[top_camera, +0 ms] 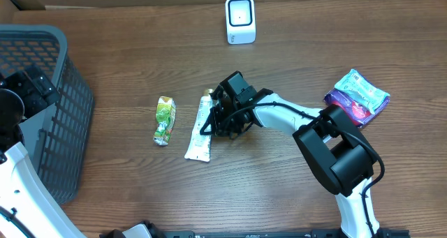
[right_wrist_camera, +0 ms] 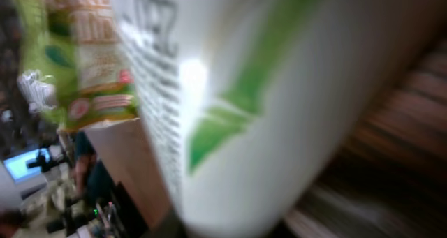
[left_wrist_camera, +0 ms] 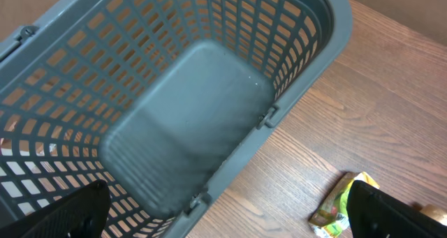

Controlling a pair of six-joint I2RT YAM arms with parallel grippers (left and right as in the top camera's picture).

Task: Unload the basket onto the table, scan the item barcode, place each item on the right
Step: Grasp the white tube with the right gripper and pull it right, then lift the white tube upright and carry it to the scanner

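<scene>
On wooden table [top_camera: 293, 56], clamping right end effector [top_camera: 218, 121] tight on white tube [top_camera: 198, 137] lying flat; holding left end effector [left_wrist_camera: 230, 213] spread fully wide above grey plastic basket [left_wrist_camera: 188, 126].

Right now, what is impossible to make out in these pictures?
White plastic tube: its barcode is too small overhead, and blurred in the right wrist view.
Right end effector fingertips: overhead, hidden under its black body, so any hold on the tube is unclear.
Purple-and-teal plastic packet: overhead, lower corner covered by the right arm.
</scene>
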